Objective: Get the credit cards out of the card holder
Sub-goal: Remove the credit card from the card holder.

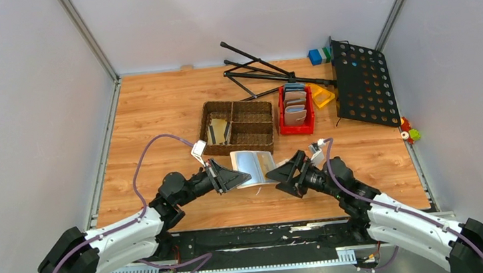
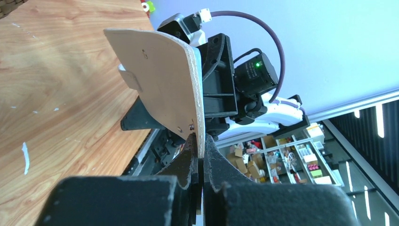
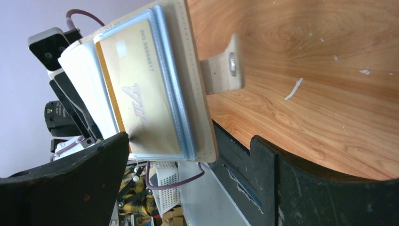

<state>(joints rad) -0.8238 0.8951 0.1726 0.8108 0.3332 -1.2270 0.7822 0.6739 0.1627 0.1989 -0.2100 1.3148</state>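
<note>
Right wrist view: right claw (image 3: 188, 141) spread wide, empty, at the card holder (image 3: 200, 117) that the clamped left claw (image 2: 200, 155) holds above the table (image 3: 306, 70); its gold card (image 3: 141, 89), probably stiff and slick, needs an edge pinch.

Black-and-white arms (image 1: 125, 238), looping purple cables (image 1: 137, 176)

Brown woven basket (image 1: 235, 101) beside red bin (image 1: 296, 130), black perforated panel (image 1: 362, 85) at far right
</note>
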